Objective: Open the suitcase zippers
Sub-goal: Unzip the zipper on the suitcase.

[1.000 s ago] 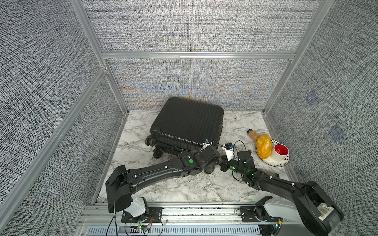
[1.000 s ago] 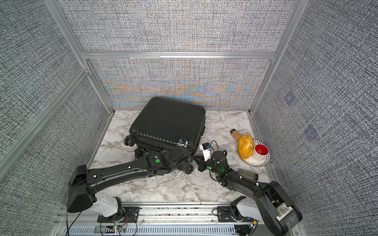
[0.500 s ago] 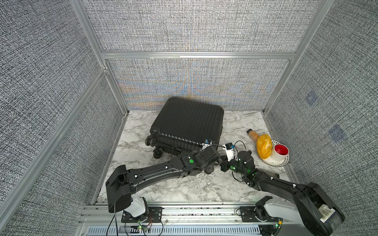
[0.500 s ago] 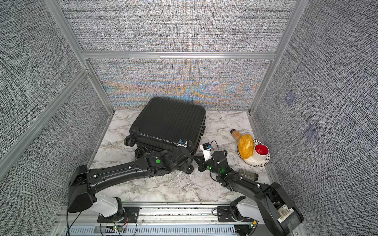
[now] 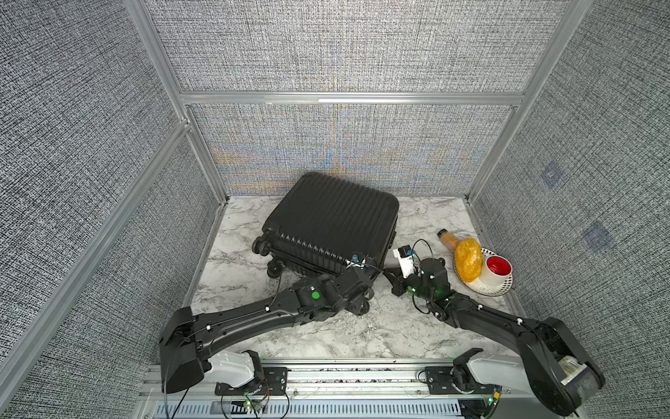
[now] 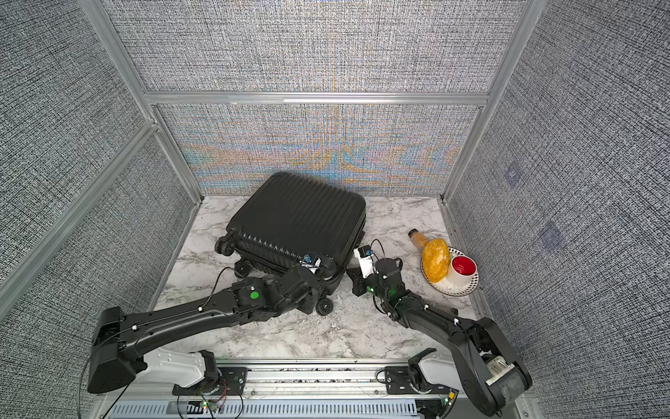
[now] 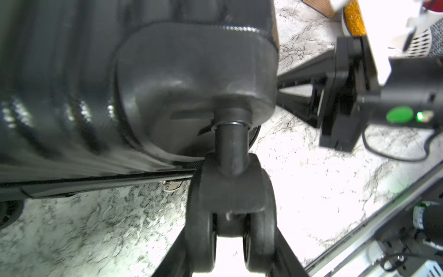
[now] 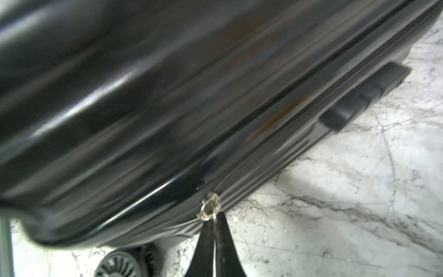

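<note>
**Suitcase centre, plate right**

The black ribbed hard-shell suitcase point(image 5: 331, 221) lies mid-frame on the white marble counter point(image 5: 362, 337). Right of it, a white round plate point(image 5: 487, 289) bears a red-lined cup point(image 5: 498, 272) and a yellow oval lump point(image 5: 468, 259). A tan bottle point(image 5: 446, 237) lies behind.

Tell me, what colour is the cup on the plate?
White outside, red inside; the cup shows best in a top view.

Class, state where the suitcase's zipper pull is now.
In the right wrist view, the zipper pull sits on the suitcase seam near a wheel, pinched in the right hand.
</note>
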`<state>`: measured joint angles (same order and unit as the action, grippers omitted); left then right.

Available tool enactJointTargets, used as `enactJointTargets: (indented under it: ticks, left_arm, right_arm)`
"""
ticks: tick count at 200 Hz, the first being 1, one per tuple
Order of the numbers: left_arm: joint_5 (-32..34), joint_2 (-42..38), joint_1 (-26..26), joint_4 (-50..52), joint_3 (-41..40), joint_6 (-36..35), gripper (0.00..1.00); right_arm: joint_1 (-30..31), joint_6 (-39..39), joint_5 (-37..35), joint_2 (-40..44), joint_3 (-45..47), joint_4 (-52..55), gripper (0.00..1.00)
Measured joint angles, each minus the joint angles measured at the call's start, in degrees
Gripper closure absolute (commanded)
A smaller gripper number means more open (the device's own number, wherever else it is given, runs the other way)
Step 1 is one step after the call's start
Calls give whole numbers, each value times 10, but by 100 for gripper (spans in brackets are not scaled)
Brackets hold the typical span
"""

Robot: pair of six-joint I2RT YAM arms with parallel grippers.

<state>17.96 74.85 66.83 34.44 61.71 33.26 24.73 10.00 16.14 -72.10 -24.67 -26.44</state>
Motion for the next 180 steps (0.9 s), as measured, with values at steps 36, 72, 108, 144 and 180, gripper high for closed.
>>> enactJointTargets:
  ticks: [36,72,108,144,180]
  left_arm:
    - [-10,-85,-26,9,-54,-33,100]
    - [-16,-136,-57,36,-87,-53,100]
    - [-17,-170,-99,59,-106,-61,100]
    - [28,-199,-148,99,-120,-26,100]
    - [111,-212,-176,126,-125,5,100]
  right_arm:
    - [-40,-14,17,-40,-41,0,100]
    - [-72,-14,26,-79,-70,2,100]
    - [-86,-22,42,-101,-79,-5,100]
    - [-115,-19,46,-111,-71,-24,100]
    - [-134,-6,29,-124,-76,-37,100]
